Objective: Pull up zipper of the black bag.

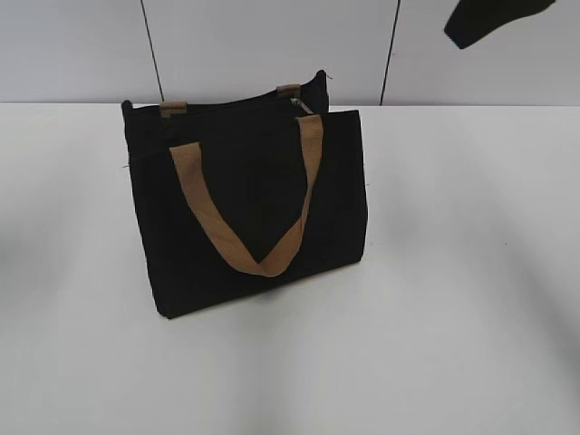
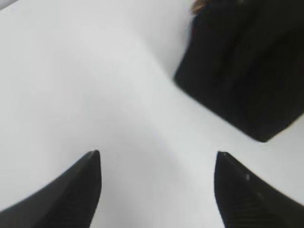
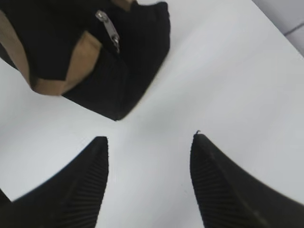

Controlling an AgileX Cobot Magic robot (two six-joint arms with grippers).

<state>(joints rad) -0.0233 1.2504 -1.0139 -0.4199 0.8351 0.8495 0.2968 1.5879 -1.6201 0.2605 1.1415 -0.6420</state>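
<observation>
- Exterior camera looks down at a slant, facing the boxy black fabric bag (image 1: 249, 204).
- My wrist cameras look down past my fingertips; both catch that bag (image 2: 242, 71) (image 3: 95, 52).

We get even, bright diffuse light; the table (image 1: 471, 317) runs near-white, no hard glare. The bag (image 1: 245, 208) reads flat black, detail crushed, soft shadow at its base. Our left wrist view is blurred throughout; right wrist view sharper, zipper (image 3: 108, 29) pull catching a glint.
</observation>
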